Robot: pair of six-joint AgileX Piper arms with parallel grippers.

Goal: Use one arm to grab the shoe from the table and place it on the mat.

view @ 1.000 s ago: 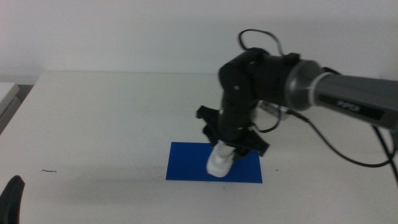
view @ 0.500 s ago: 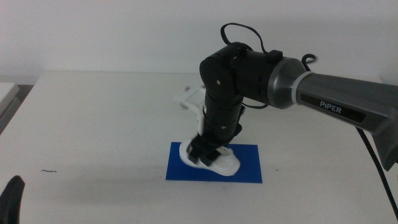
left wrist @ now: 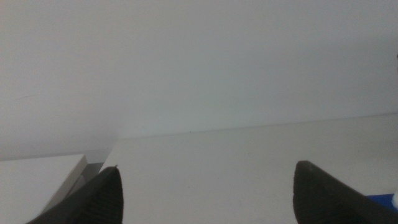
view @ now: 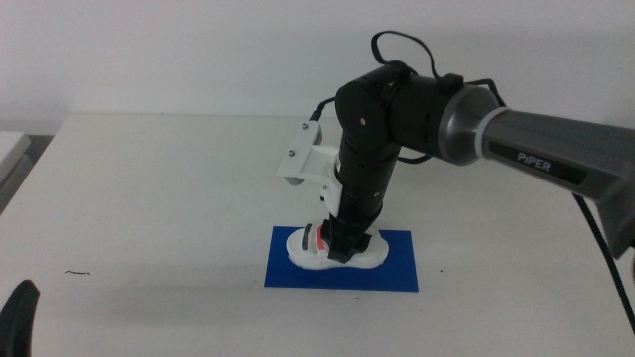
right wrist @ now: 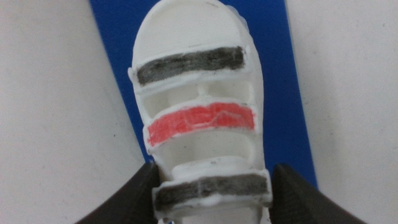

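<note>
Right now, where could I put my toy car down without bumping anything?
The table is bare left of the mat, and behind it. It's crowded at the mat: the right gripper holds the shoe there. The left gripper waits bottom-left.

From the middle camera the right hand (view: 342,243) and its arm cover the middle of the shoe (view: 310,247), so the grip itself cannot be seen. In the right wrist picture the shoe's heel end is cut off by the edge, and the mat (right wrist: 277,93) shows only as strips beside it. The left hand (left wrist: 205,196) shows just its two tips; a sliver of mat sits beside one.
</note>
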